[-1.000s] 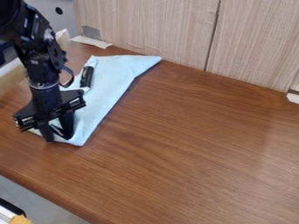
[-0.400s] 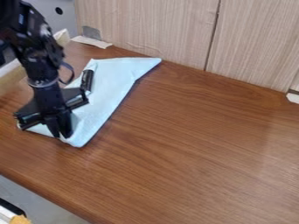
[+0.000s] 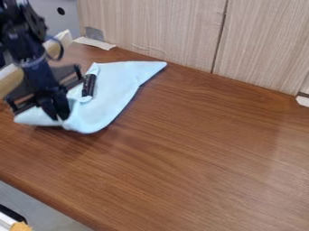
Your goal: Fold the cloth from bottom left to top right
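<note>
The wooden table (image 3: 211, 153) carries the pale blue cloth (image 3: 116, 85) at its left side, below the wall panels. The gripper (image 3: 59, 118) is closed on the cloth's near edge, which is lifted and bunched. A small dark strip (image 3: 89, 85) lies against the cloth. The fold looks barely begun: the held part has yet to cross toward the top right, settle and be released.

I have open room over the broad bench (image 3: 205, 153), on the view's right of the cloth (image 3: 111, 97). A dark object (image 3: 89, 85) lies on the cloth, near my end effector (image 3: 59, 118), an obstacle there; upright panels (image 3: 163, 27) block the back.
</note>
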{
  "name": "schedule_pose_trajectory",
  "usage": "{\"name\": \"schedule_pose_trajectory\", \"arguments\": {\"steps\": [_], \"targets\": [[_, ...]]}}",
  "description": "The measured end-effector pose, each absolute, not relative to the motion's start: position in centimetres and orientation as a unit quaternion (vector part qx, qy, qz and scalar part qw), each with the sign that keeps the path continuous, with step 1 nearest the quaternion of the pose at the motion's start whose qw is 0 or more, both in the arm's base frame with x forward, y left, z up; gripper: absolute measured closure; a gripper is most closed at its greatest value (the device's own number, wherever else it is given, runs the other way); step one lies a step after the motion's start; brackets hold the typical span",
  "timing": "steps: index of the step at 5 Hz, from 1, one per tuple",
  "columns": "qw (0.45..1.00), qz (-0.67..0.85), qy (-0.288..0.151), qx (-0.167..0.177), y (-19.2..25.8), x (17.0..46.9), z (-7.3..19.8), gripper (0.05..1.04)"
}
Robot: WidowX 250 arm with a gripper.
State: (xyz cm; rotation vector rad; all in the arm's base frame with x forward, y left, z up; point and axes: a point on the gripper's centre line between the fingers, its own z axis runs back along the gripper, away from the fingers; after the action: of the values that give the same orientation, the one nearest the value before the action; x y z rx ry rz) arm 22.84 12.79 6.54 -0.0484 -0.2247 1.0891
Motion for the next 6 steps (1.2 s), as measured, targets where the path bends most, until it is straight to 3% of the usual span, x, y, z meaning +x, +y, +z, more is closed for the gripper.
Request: {"name": "schedule_pose_trajectory", "arguments": {"steps": [1, 3, 6], "targets": [[0.851, 0.51, -0.122, -0.034, 12.4, 24.8, 8.0, 0.998], [0.86, 0.493, -0.126, -0.049, 10.5, 31.5, 8.4, 0.998], [0.859, 0.498, -0.114, -0.02, 9.6, 37.1, 4.3, 0.998]]}}
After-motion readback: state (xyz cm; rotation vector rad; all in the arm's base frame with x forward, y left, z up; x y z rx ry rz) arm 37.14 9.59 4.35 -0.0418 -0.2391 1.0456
